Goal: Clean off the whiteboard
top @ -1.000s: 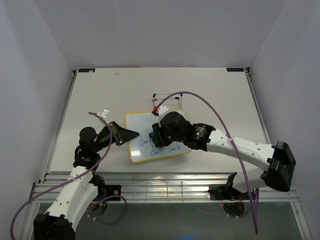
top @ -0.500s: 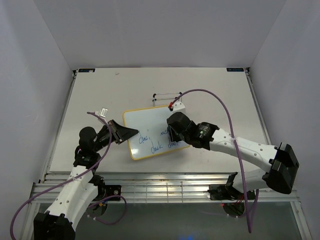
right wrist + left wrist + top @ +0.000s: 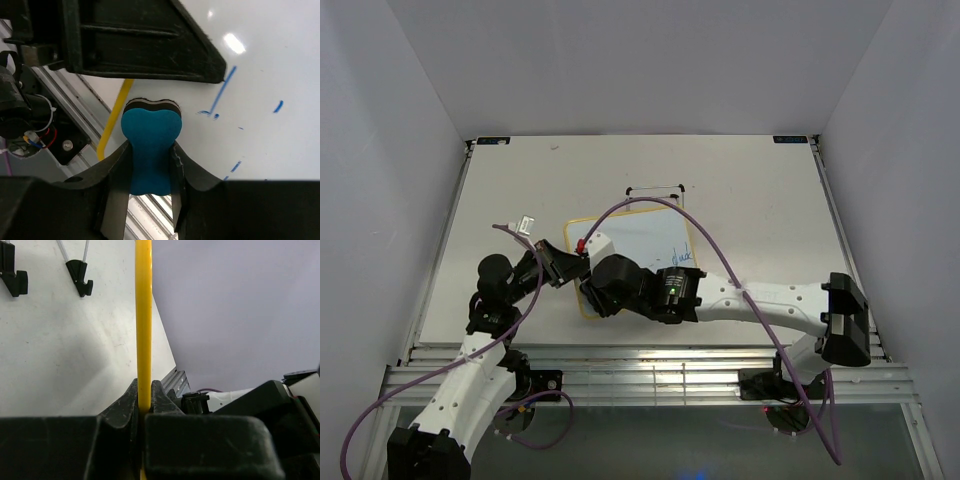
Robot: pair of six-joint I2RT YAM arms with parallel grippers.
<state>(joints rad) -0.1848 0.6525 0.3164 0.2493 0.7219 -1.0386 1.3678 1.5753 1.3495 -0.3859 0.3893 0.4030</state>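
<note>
**Whiteboard [image 3: 645,235] wipe under way: blue writing left at right**

Location: the whiteboard is held up over the middle of the table [image 3: 520,180], just below the black wire stand [image 3: 655,190] in the top view.

Left gripper [image 3: 144,395]: jaws pinched narrow on the yellow frame [image 3: 143,315] at the board's left edge.

Right gripper [image 3: 151,160]: jaws clamped on the waist of the blue eraser [image 3: 151,132], pad down at the board's lower-left corner.

Findings: a blue word [image 3: 682,258] stands at the right of the board. Stray strokes [image 3: 220,95] show just beside the eraser.

Recommendation:
- Hold the pad flat with even pressure.
- Sweep rightward in overlapping passes toward the word.
- Keep clear of the left jaws, which sit close above the eraser in the right wrist view.
- Keep the left clamp firm so the board cannot slide.
</note>
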